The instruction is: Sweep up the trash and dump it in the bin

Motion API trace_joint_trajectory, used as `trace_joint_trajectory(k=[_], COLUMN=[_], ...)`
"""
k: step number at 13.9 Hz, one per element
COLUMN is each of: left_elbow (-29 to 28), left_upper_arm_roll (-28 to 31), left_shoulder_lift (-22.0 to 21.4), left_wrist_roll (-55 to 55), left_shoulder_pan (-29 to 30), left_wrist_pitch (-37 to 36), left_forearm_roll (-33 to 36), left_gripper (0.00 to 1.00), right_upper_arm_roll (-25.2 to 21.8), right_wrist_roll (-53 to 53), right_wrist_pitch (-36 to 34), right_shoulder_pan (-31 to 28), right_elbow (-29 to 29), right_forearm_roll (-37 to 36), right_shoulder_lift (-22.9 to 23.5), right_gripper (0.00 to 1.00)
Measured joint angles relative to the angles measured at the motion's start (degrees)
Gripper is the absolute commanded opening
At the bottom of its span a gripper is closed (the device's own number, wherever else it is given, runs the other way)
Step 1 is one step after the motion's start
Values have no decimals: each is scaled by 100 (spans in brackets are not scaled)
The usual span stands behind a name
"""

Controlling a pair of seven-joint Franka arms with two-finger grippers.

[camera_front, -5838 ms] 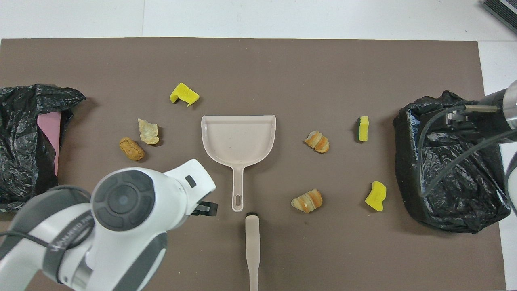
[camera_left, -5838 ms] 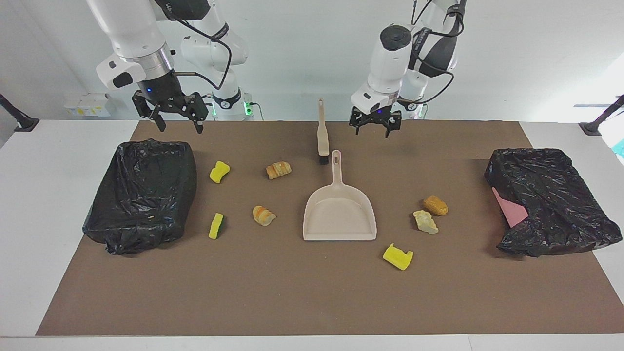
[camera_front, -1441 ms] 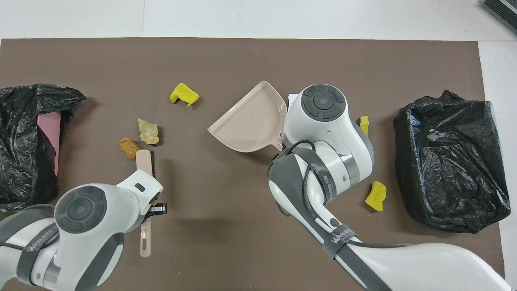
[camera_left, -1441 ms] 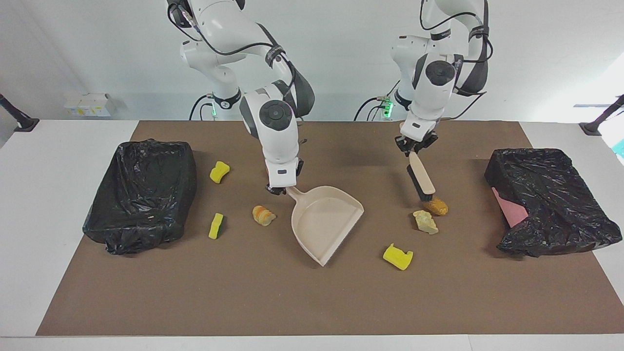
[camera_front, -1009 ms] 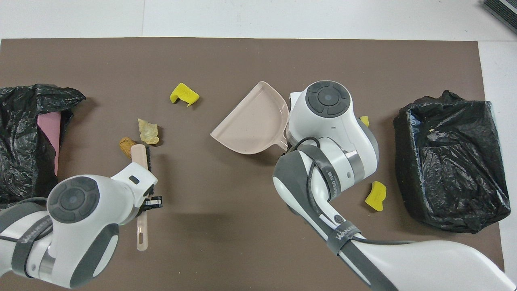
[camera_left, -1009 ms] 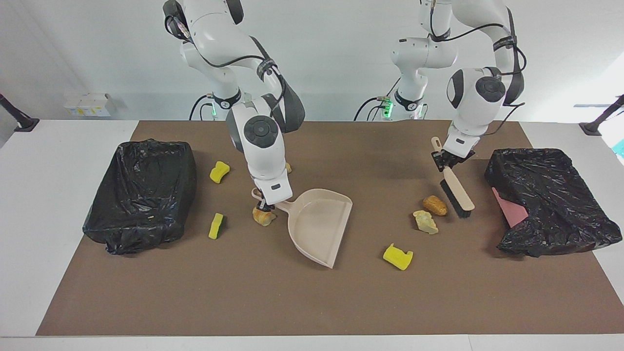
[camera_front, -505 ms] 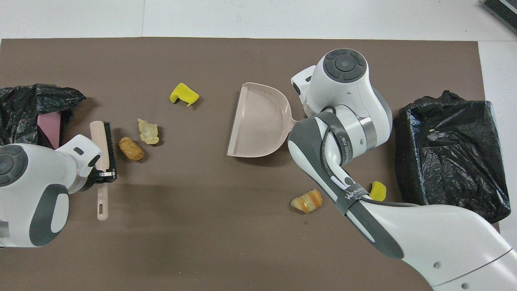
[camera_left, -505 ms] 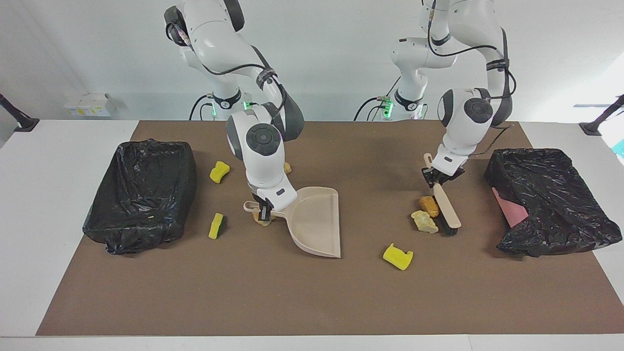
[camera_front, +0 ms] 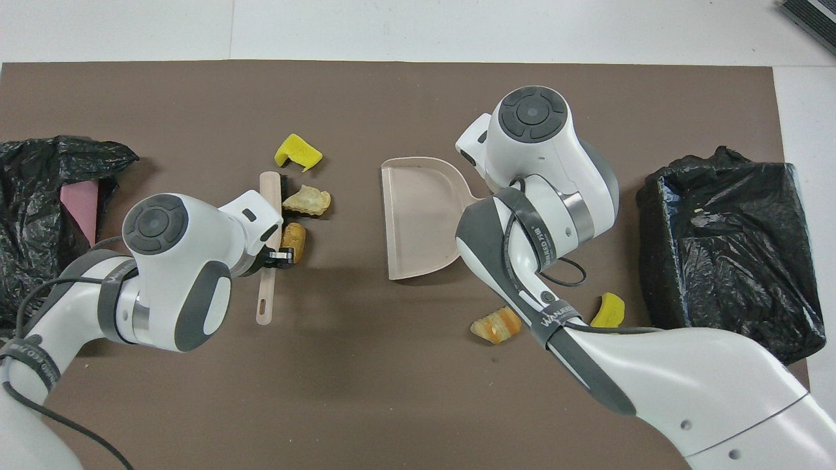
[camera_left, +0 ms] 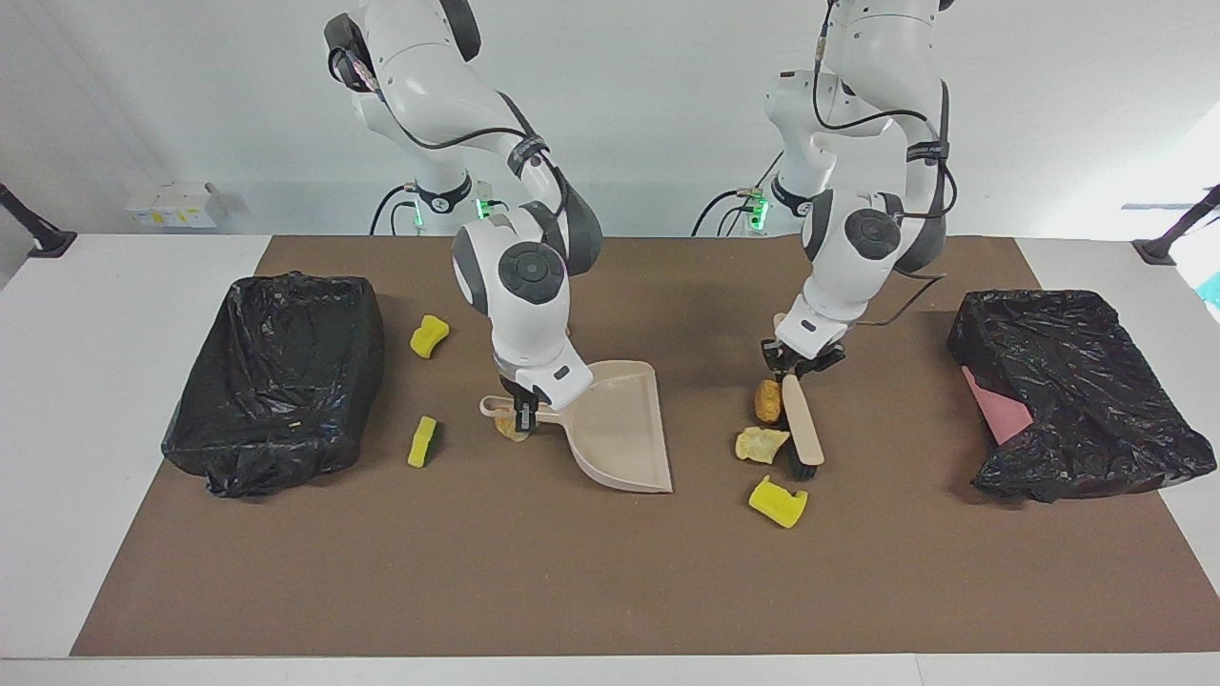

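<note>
**Brush against two scraps, dustpan waiting mid-mat**

The trash lies scattered on the brown mat (camera_left: pixel 610 591). An orange corn-like chunk (camera_left: pixel 767 400) and a pale crinkled piece (camera_left: pixel 760 444) sit touching the brush (camera_left: pixel 803 433), on its side toward the dustpan (camera_left: pixel 620 429); a yellow sponge bit (camera_left: pixel 778 502) lies just beside the bristles, farther from the robots. Toward the right arm's end lie two more yellow sponges, one plain (camera_left: pixel 429 336) and one green-backed (camera_left: pixel 423 441).

The left gripper (camera_left: pixel 799 360) is clamped on the brush handle. The right gripper (camera_left: pixel 522 412) is closed on the dustpan handle, the pan's mouth turned toward the brush.

A bread-like piece (camera_left: pixel 512 431) peeks out beneath the right gripper in the facing view, mostly covered; overhead it cannot be seen at all. Another striped bread chunk (camera_front: pixel 496 324) shows only overhead, the right arm hiding it from the facing camera.

A bag-lined bin (camera_left: pixel 276 381) sits at the right arm's end, another (camera_left: pixel 1077 391) at the left arm's end with pink showing through its liner. The mat lies on a white table (camera_left: pixel 95 381) before a plain pale wall.
</note>
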Motion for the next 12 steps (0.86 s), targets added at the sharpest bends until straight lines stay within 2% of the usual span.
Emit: trace_joint_trajectory(k=[6, 8, 12], left_elbow=[70, 362, 1059], left_upper_arm_roll=[-77, -133, 17], left_shoulder_lift=[42, 67, 73], left_wrist_roll=[-543, -752, -791], left_shoulder_pan=[-1170, -1294, -1156], left_wrist_pitch=[394, 340, -438], left_forearm_roll=[-858, -938, -952], left_gripper=[0, 0, 0], right_upper_arm_roll=[19, 17, 17], right_wrist_roll=[30, 30, 44], right_wrist_pitch=[415, 520, 536], right_shoulder_pan=[88, 94, 95], right_elbow=[-341, -426, -448], right_forearm_roll=[0, 0, 0], right_shoulder_lift=[3, -23, -32], right_gripper=[0, 0, 0])
